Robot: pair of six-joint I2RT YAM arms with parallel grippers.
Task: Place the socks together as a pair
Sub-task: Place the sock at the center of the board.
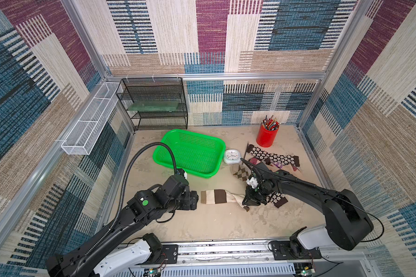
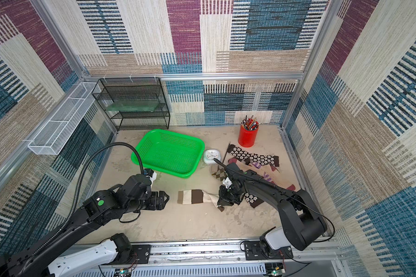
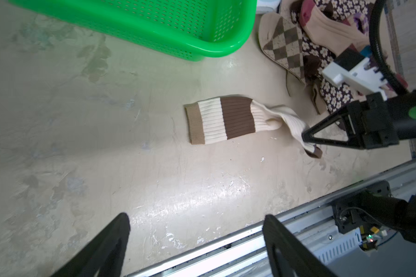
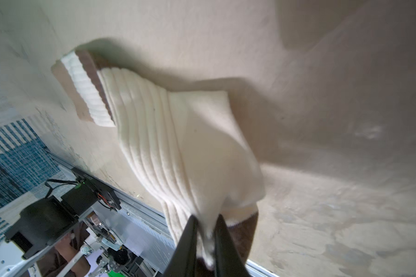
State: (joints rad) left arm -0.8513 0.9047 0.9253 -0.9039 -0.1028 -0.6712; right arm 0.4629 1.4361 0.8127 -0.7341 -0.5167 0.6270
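A cream sock with brown blocks (image 1: 216,196) (image 2: 193,196) (image 3: 226,120) lies stretched on the table's middle, its cuff toward my left arm. My right gripper (image 1: 246,203) (image 4: 205,223) is shut on its foot end, with cream fabric pinched between the narrow jaws and the brown toe hanging beside them. My left gripper (image 1: 195,200) (image 3: 196,218) is open and empty, a short way from the cuff. Behind the right arm lie an argyle sock (image 1: 241,172), a floral dark brown sock (image 1: 274,157), a tan sock with purple stripes (image 1: 277,165) and another floral sock (image 1: 277,199).
A green basket (image 1: 222,146) stands behind the cream sock, with a small white clock (image 1: 231,156) beside it. A red cup of pencils (image 1: 265,136) is at the back right. A black mesh shelf (image 1: 154,103) and a white mesh tray (image 1: 89,129) line the back left.
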